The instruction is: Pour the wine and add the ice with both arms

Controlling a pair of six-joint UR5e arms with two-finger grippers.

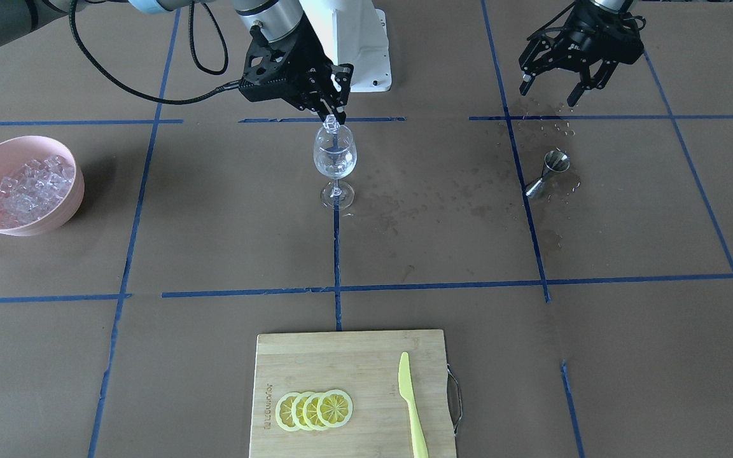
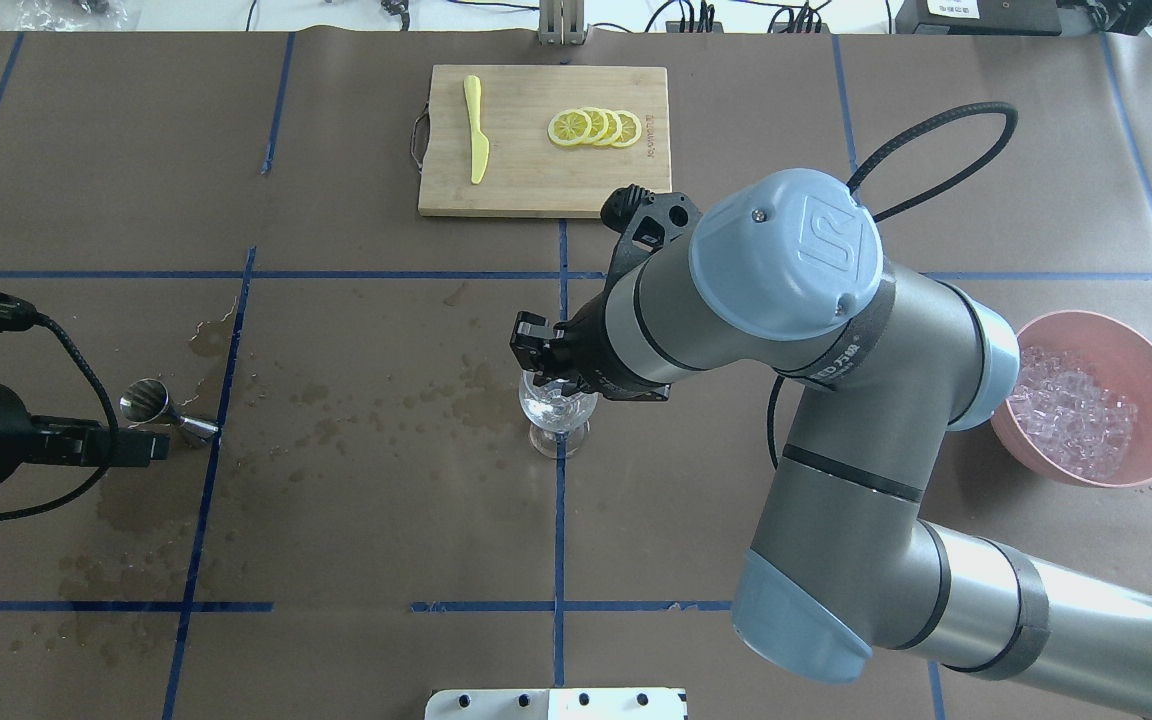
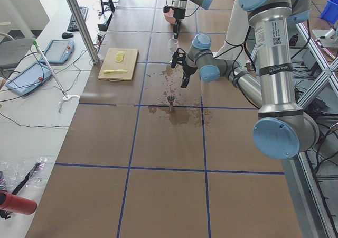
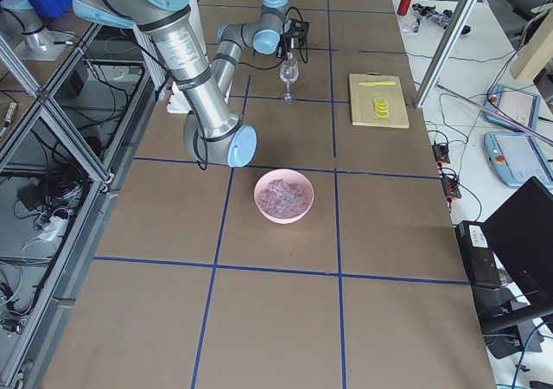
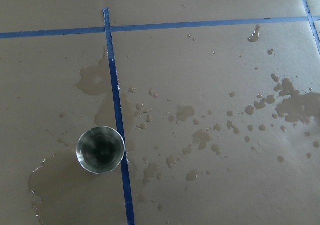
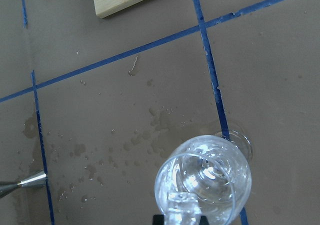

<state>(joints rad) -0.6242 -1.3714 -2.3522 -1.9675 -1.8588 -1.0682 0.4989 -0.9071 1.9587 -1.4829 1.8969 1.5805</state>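
Observation:
My right gripper [image 1: 331,119] is shut on one clear ice cube [image 1: 330,121], held just over the rim of the stemmed wine glass [image 1: 335,159] standing at the table's middle. The right wrist view shows the cube [image 6: 182,209] over the glass bowl [image 6: 205,177]. A little colourless liquid seems to lie in the bowl; I cannot be sure. My left gripper [image 1: 550,89] is open and empty, behind the steel jigger [image 1: 551,168]. The jigger stands upright and looks empty in the left wrist view [image 5: 100,150]. More ice [image 1: 29,187] fills a pink bowl [image 1: 61,213].
Wet spots [image 5: 200,135] are spread over the brown paper between the jigger and the glass. A wooden cutting board [image 1: 354,356] with lemon slices [image 1: 315,409] and a yellow knife [image 1: 411,401] lies at the far side of the table.

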